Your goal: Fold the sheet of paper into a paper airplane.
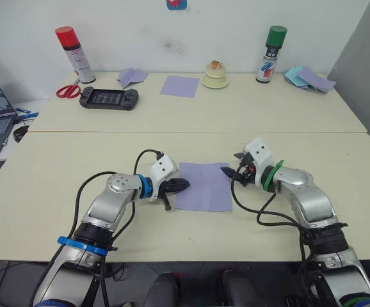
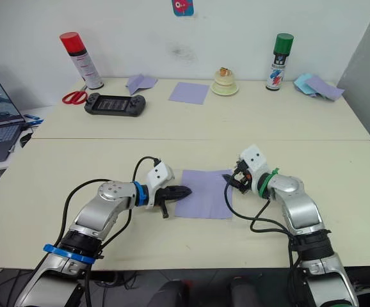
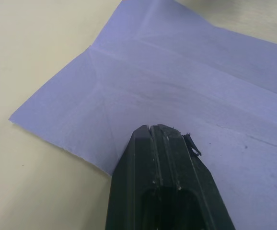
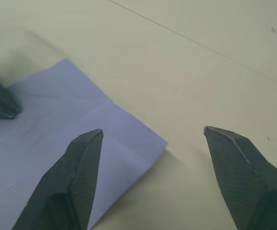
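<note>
Paper (image 1: 203, 187) lies flat at frame centre; left gripper (image 1: 180, 186), jaws closed and empty, pins its edge. Right gripper (image 4: 150, 136), jaws wide, should lift the corner cleanly.

The sheet (image 1: 203, 186) lies flat on the near table (image 1: 57, 166), between the left gripper (image 1: 180, 185) at its left edge and the right gripper (image 1: 228, 171) at its right edge. On the far table (image 1: 249, 102), a red-capped can (image 1: 75, 54) stands far left, a green-capped can (image 1: 271, 54) far right.

No legible text or labels.
</note>
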Robot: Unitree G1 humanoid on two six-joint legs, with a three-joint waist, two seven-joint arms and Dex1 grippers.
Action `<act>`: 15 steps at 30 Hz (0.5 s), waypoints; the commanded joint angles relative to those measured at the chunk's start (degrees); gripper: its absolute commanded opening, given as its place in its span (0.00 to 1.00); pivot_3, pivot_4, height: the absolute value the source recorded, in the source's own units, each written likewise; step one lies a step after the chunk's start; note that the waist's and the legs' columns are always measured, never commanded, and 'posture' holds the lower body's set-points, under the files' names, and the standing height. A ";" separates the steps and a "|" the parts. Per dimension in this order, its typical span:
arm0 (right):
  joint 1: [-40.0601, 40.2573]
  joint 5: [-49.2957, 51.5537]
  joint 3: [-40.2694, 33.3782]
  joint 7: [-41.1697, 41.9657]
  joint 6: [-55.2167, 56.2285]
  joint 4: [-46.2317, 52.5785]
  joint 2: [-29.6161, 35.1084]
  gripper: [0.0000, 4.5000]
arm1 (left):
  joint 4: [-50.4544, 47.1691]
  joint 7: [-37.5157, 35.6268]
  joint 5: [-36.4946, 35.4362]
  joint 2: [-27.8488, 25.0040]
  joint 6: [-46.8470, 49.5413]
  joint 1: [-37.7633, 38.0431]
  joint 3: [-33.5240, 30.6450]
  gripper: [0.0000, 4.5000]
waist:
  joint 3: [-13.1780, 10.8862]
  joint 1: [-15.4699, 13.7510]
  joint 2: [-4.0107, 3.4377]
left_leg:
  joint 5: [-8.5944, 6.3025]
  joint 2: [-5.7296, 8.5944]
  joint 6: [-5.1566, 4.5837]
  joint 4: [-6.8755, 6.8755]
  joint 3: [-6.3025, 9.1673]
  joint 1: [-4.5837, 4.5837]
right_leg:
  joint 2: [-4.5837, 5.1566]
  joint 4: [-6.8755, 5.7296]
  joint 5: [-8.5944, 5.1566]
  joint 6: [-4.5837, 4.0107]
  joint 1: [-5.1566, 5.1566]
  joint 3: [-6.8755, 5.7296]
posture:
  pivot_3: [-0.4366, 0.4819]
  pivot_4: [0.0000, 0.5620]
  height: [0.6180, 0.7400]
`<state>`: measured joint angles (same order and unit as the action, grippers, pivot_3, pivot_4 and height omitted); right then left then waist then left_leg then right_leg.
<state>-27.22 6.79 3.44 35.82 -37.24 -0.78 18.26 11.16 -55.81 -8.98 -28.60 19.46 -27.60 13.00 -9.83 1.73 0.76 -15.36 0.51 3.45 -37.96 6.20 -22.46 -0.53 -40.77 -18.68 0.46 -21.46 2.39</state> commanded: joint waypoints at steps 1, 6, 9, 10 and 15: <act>-2.12 3.37 -2.58 -1.64 -3.13 -1.46 -1.81 0.78 | 0.17 -0.44 0.07 0.38 -0.48 0.00 -0.14 0.00 | 0.00 0.03 0.00 | 0.00 0.00 0.00 0.00 -0.01 0.00 | 0.00 0.00 0.00 0.00 -0.01 0.00 | 0.48 0.27 1.00; -3.43 6.26 -3.23 -1.76 -4.87 -4.12 -4.49 0.78 | 0.63 -0.57 0.14 0.28 -0.63 -0.08 -0.18 0.00 | 0.00 0.06 -0.01 | 0.00 0.00 -0.01 0.01 -0.01 0.00 | 0.00 0.00 0.00 0.00 -0.02 0.00 | 0.48 0.27 1.00; -3.79 7.00 -3.07 -2.26 -5.16 -4.22 -5.24 0.70 | 0.57 -0.49 0.13 0.23 -0.52 0.07 -0.22 0.00 | 0.00 0.07 -0.01 | 0.00 0.00 -0.01 0.01 -0.01 0.00 | 0.00 0.00 0.00 0.00 -0.02 0.01 | 0.48 0.27 1.00; -3.80 7.24 -2.97 -2.28 -5.12 -4.20 -5.26 0.66 | 0.50 -0.49 0.12 0.18 -0.48 0.18 -0.24 0.00 | 0.00 0.06 0.00 | 0.00 0.00 -0.01 0.01 0.00 -0.01 | 0.00 0.00 0.00 0.00 -0.02 0.00 | 0.48 0.27 1.00; -3.43 7.02 -1.63 -1.69 -3.71 -2.67 -4.63 0.26 | 0.38 -0.48 0.15 -0.20 -0.42 0.90 -0.34 0.00 | 0.00 0.09 -0.01 | 0.00 0.00 -0.01 0.01 -0.01 0.00 | 0.00 0.00 0.00 0.00 -0.02 0.01 | 0.48 0.27 1.00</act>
<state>-29.98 12.92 1.53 33.76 -42.18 -5.99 13.45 11.42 -55.89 -8.98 -28.64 19.19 -27.54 12.99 -9.83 1.82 0.76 -15.36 0.51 3.44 -37.95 6.19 -22.46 -0.53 -40.77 -18.68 0.46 -21.48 2.40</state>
